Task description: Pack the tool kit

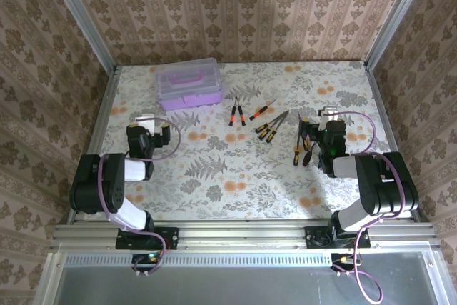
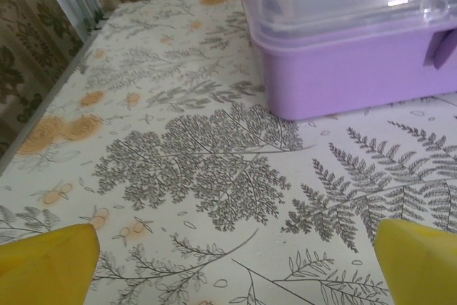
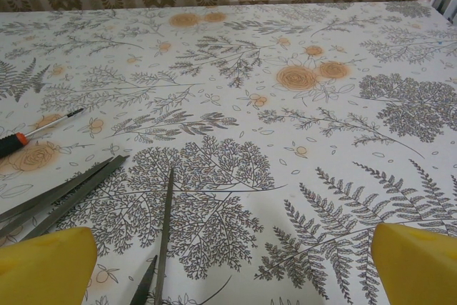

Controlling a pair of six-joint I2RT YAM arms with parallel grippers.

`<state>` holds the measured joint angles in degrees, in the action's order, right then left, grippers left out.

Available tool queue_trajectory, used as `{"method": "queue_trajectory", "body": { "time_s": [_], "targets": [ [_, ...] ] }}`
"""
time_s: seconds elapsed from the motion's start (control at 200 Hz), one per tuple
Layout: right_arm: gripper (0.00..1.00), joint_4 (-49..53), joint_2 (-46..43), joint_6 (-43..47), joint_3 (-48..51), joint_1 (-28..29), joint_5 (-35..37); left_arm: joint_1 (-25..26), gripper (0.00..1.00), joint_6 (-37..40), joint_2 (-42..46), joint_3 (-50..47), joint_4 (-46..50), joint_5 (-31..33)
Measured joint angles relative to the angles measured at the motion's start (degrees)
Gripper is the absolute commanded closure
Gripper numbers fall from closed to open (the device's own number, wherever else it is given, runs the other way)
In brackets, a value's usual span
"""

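Note:
The lilac-purple case [image 1: 188, 84] with its clear lid down stands at the back left of the table; its front wall [image 2: 350, 69] fills the upper right of the left wrist view. Several small screwdrivers [image 1: 270, 128] with black-and-orange handles lie scattered mid-table, and two more [image 1: 302, 149] lie beside the right arm. Thin dark tool shafts [image 3: 166, 223] and an orange-collared screwdriver [image 3: 28, 134] lie left of my right gripper [image 3: 232, 266]. Both grippers are open and hold nothing. My left gripper [image 2: 235, 266] hovers low over bare tablecloth, short of the case.
A floral-patterned cloth [image 1: 214, 169] covers the table. Aluminium rails [image 1: 107, 105] and wallpapered walls close in the left, right and back sides. Bare cloth lies between the two arms at the near middle.

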<state>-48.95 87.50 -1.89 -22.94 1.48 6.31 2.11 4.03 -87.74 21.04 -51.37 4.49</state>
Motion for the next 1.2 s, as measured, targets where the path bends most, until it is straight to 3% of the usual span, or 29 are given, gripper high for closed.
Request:
{"method": "queue_trajectory", "body": {
  "time_s": [0.175, 0.43, 0.575, 0.635, 0.74, 0.875, 1.2],
  "targets": [
    [0.0, 7.21, -2.54, 0.17, -1.79, 1.79, 3.21, 0.04, 0.0, -0.24, 11.45, 1.44, 10.03, 1.84],
    [0.0, 25.64, -12.98, -2.93, -12.55, 6.03, 9.25, 0.11, 0.0, -3.96, 28.57, 12.7, 30.49, 7.54],
    [0.0, 40.81, -15.37, -11.61, -21.79, 6.05, 10.34, 0.02, 0.0, -14.19, 32.17, 22.03, 45.07, 11.82],
    [0.0, 44.37, -16.09, -16.85, -23.76, 5.51, 9.27, -1.53, 0.0, -19.04, 33.53, 24.87, 49.48, 9.66],
    [0.04, 47.12, -17.42, -22.77, -23.65, 4.22, 4.87, -5.4, 0.0, -25.73, 35.95, 24.13, 48.63, 5.25],
    [0.06, 50.05, -17.38, -27.12, -23.43, 3.67, -0.87, -7.93, 0.0, -29.33, 32.37, 25.35, 49.92, 0.26],
    [0.05, 51.45, -16.76, -30.1, -23.28, 5.14, -8.63, -0.04, 0.0, -20.65, 0.52, 58.27, 66.62, -1.92]
  ]
}}
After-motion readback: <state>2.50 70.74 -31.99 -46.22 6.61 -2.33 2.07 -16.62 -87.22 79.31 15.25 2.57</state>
